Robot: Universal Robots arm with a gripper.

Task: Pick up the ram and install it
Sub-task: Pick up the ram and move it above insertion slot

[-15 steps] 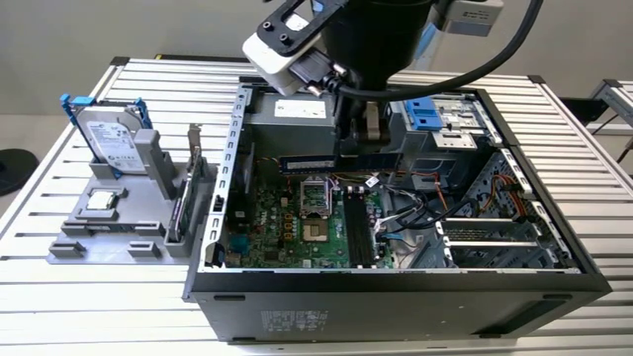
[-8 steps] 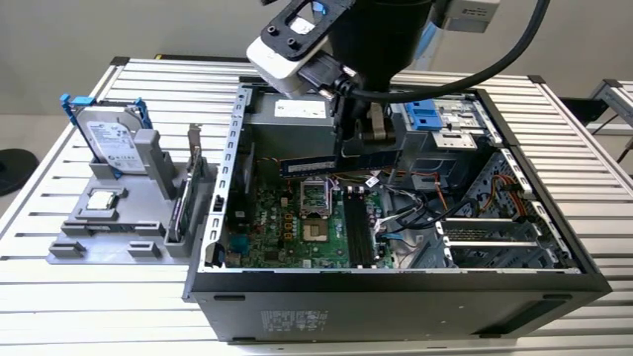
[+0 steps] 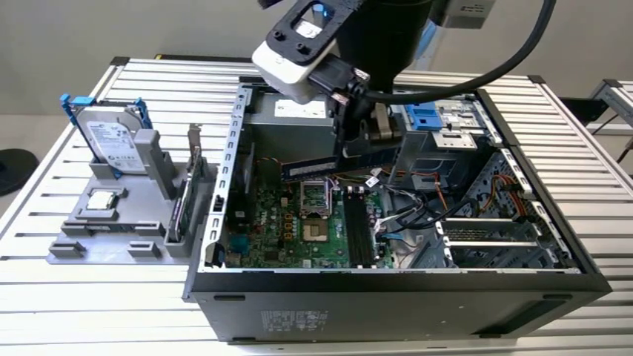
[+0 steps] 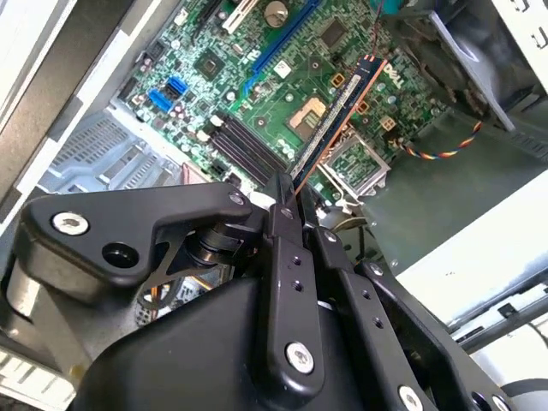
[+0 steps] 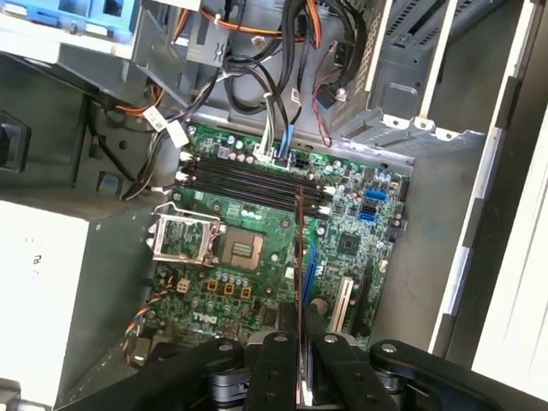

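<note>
End effector (image 4: 289, 197) pinches the ram (image 4: 336, 116) above the motherboard (image 4: 295, 38).

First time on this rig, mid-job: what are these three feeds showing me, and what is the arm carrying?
One robot arm works over an open computer case on a slatted table. The exterior view looks at the scene from off the arm; both wrist views ride on the arm and look past its gripper at the motherboard. The gripper is shut on the ram, held clear of the black memory slots. On the exterior view's left, a grey stand holds a hard drive.
</note>
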